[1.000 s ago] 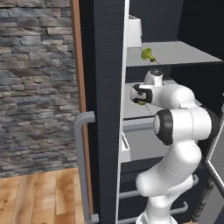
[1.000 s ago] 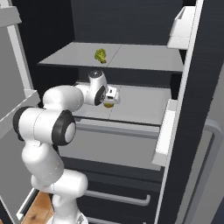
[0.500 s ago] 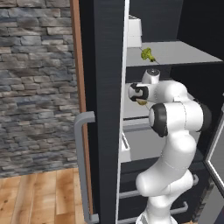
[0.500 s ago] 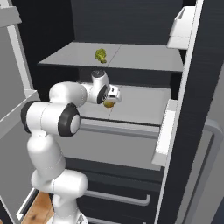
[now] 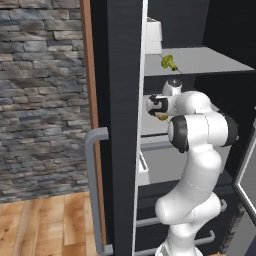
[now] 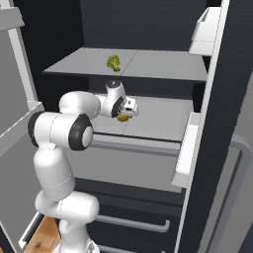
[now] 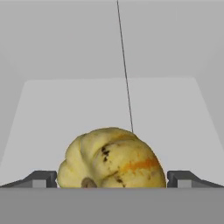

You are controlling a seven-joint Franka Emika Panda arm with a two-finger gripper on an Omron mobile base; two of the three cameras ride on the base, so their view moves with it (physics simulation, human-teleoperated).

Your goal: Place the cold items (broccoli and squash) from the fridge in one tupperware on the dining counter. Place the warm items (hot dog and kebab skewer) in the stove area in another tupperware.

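Fridge [image 6: 232, 99]: stood open, black, with pale grey shelves; the same in both base views as a second before, so the base had not driven.
Broccoli [image 6: 114, 62]: lay on the upper shelf [image 6: 163, 66], close to its front edge, where it had lain a second earlier; also seen at [image 5: 168, 61].
Squash [image 7: 112, 159]: sat on the middle shelf [image 6: 163, 118], yellow with orange streaks and dark flecks, stalk end turned toward the hand camera. It had not shifted on the shelf.
Gripper [image 7: 112, 180]: reached in over the middle shelf, its wrist right at the squash; seen too at [image 6: 127, 109] and [image 5: 156, 106].
Jaws: spread wide, one tip on each side of the squash, with a small gap showing at either tip; not closed on it. Their spread matched that of a second before.
Arm: the elbow had swung since the earlier picture, its big dark joint now higher and slightly further left in the left base view, while the hand had stayed close to the same spot by the squash.
Fridge door [image 5: 117, 125]: hung open beside the stone wall [image 5: 42, 95], unchanged.
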